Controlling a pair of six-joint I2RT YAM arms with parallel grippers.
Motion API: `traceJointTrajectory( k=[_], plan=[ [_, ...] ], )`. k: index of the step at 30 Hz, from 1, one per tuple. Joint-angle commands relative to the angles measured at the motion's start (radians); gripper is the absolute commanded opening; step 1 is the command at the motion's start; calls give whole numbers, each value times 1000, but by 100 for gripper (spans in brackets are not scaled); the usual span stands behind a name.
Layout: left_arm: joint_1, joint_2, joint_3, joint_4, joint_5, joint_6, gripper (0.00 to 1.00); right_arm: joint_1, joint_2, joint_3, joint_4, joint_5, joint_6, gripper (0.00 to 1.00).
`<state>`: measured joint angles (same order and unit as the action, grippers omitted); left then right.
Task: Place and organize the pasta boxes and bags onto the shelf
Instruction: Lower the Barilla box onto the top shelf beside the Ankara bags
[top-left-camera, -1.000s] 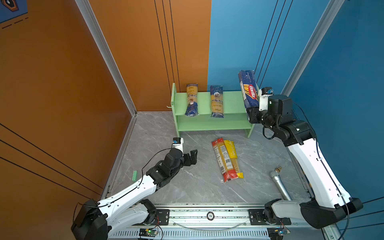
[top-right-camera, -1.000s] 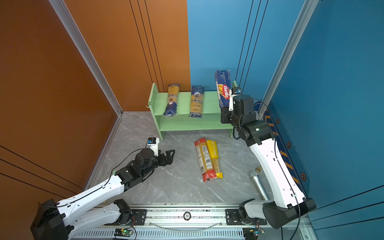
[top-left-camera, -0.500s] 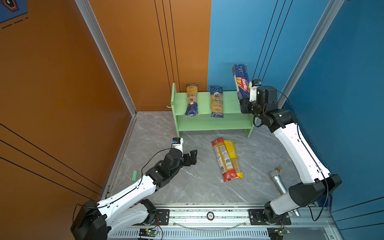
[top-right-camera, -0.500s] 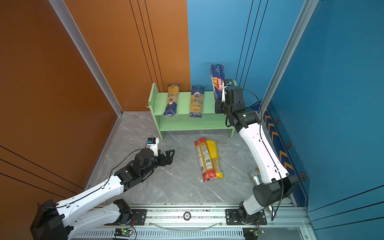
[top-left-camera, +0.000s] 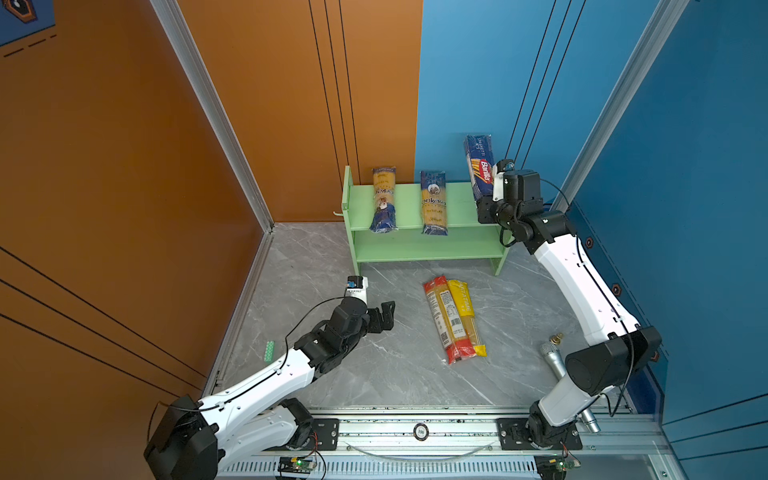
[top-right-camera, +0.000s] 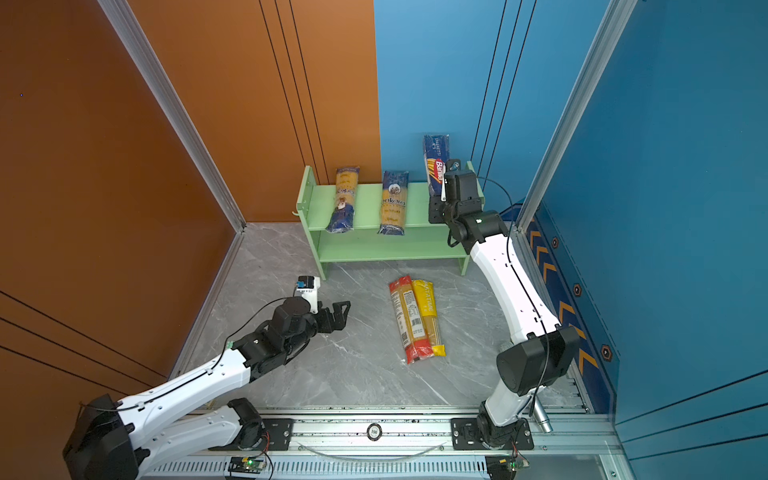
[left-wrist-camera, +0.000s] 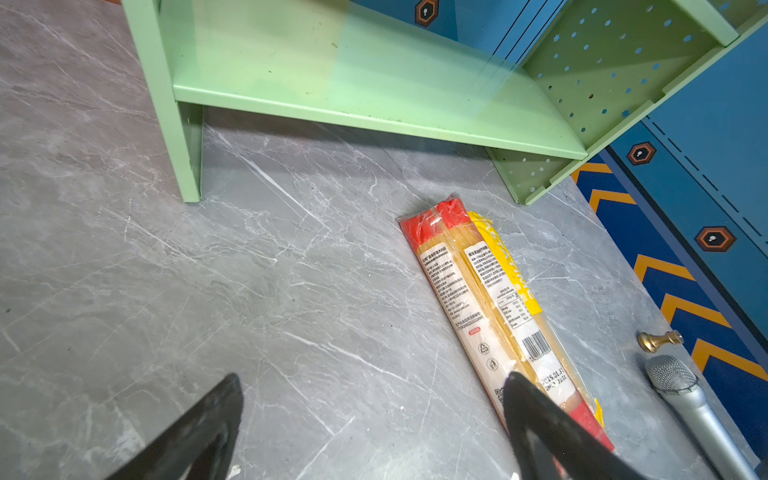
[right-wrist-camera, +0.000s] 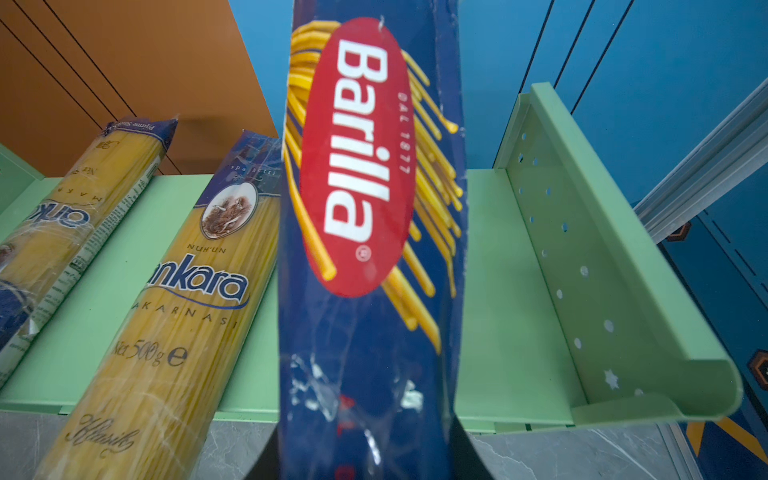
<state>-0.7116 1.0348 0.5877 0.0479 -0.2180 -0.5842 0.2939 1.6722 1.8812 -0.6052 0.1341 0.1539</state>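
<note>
The light green shelf (top-left-camera: 457, 203) (top-right-camera: 415, 203) stands against the back wall. Two navy-and-yellow pasta bags (top-left-camera: 384, 199) (top-left-camera: 433, 203) lie across its top tier. My right gripper (top-left-camera: 484, 210) (right-wrist-camera: 368, 449) is shut on the lower end of the navy Barilla packet (top-left-camera: 480, 166) (right-wrist-camera: 365, 208), which slants up over the top tier's right part, beside the second bag (right-wrist-camera: 187, 311). A red-ended packet (top-left-camera: 444, 320) (left-wrist-camera: 453, 282) and a yellow-ended packet (top-left-camera: 467, 316) (left-wrist-camera: 498, 270) lie side by side on the floor. Left of them, my left gripper (top-left-camera: 384, 316) (left-wrist-camera: 372, 378) is open and holds nothing.
A silver microphone (top-left-camera: 555, 361) (left-wrist-camera: 685, 395) and a small brass knob (top-left-camera: 557, 338) lie at the right, near the right arm's base. The shelf's lower tier (left-wrist-camera: 374, 95) holds nothing. The perforated side panel (right-wrist-camera: 582, 270) rises just right of the Barilla packet.
The right arm has carried the Barilla packet a little further left over the shelf's top tier. The left arm has not moved.
</note>
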Motion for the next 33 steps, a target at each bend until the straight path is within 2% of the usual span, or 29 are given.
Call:
traceJointTrajectory(
  k=[1, 33],
  plan=[
    [9, 8, 18, -20, 24, 7, 98, -7, -26, 84, 164, 29, 6, 0],
    [6, 36, 36, -17, 25, 1, 98, -10, 15, 67, 110, 80, 19, 0]
  ],
)
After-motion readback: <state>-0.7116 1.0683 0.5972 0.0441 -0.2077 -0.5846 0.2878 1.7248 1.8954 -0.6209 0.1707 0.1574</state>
